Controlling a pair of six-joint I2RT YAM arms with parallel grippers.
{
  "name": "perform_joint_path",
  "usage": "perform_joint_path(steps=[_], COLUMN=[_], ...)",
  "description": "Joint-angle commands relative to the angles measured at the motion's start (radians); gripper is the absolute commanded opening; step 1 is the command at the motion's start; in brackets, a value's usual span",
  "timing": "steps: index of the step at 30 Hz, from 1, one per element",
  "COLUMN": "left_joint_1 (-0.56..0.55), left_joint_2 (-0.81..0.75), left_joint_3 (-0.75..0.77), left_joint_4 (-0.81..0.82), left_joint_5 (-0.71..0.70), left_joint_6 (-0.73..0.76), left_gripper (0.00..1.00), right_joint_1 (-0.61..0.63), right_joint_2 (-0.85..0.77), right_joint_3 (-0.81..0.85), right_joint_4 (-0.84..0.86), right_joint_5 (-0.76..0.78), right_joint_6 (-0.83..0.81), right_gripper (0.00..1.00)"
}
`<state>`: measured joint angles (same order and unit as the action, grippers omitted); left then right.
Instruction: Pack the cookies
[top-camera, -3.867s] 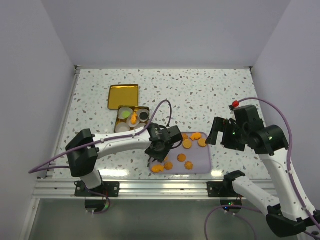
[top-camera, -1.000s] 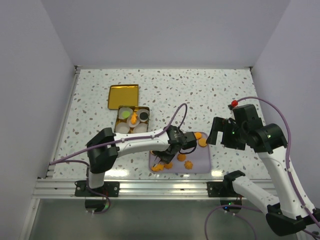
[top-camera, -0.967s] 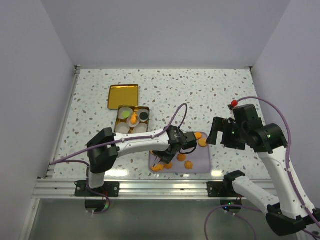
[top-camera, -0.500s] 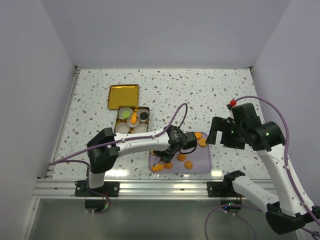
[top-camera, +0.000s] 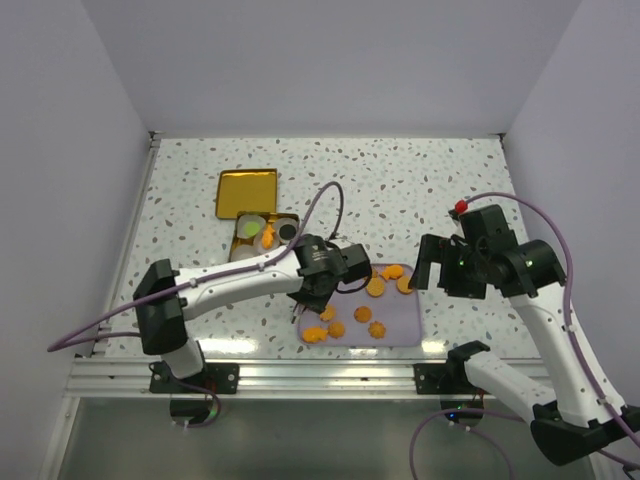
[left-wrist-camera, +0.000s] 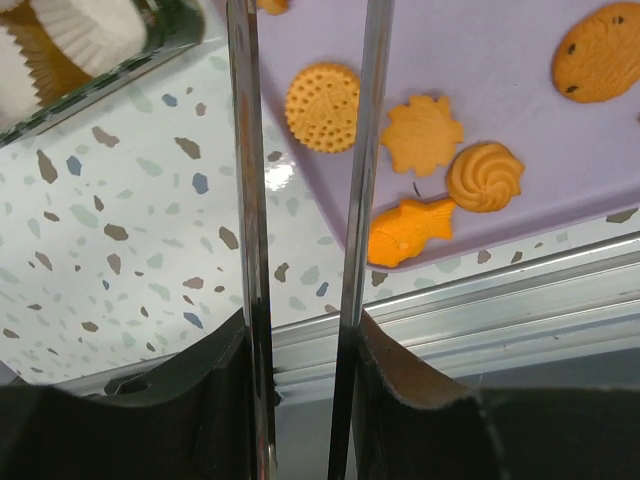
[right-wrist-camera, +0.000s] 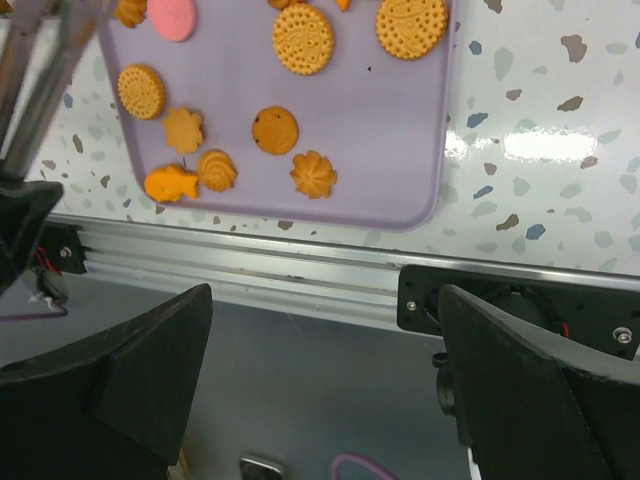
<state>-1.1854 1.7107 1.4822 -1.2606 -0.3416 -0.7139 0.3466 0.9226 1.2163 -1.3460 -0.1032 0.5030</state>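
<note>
Several orange cookies (top-camera: 372, 288) lie on the lilac tray (top-camera: 400, 325): a round (left-wrist-camera: 322, 107), a flower (left-wrist-camera: 422, 133), a swirl (left-wrist-camera: 485, 176), a fish shape (left-wrist-camera: 410, 232), and a pink round (right-wrist-camera: 172, 18). My left gripper (top-camera: 305, 305) (left-wrist-camera: 300, 335) hangs over the tray's left edge, shut on metal tongs (left-wrist-camera: 245, 200) whose tips run out of the wrist view. Whether the tongs hold a cookie I cannot tell. My right gripper (top-camera: 432, 270) (right-wrist-camera: 325, 340) hovers wide open at the tray's right side, holding nothing.
An open tin (top-camera: 265, 238) with white paper cups (left-wrist-camera: 90, 20), some holding a green, an orange and a dark cookie, stands left of the tray. Its gold lid (top-camera: 247, 192) lies behind it. The metal rail (right-wrist-camera: 250, 265) runs along the table's near edge.
My left arm has risen a little, keeping the tongs over the tray's left edge. The right gripper has barely shifted and stays open.
</note>
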Motion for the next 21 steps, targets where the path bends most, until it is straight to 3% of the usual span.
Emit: perform_joint_path(steps=[1,8,21], left_joint_1=[0.055,0.22,0.4], left_joint_2=[-0.108,-0.342,-0.543], left_joint_3=[-0.042,-0.161,-0.367], left_joint_4=[-0.036,-0.023,-0.056], left_joint_5=[-0.028,-0.005,0.033], left_joint_6=[-0.047,-0.067,-0.085], left_gripper=[0.15,0.15,0.18], right_joint_1=[0.005,0.015,0.026], right_joint_2=[0.01,0.025,0.042], right_joint_3=[-0.008,-0.011,-0.014], right_joint_4=[0.016,0.013,0.01], right_joint_5=[-0.044,-0.066,-0.101], right_joint_6=[-0.017,-0.015,-0.011], right_gripper=[0.99,0.99,0.99])
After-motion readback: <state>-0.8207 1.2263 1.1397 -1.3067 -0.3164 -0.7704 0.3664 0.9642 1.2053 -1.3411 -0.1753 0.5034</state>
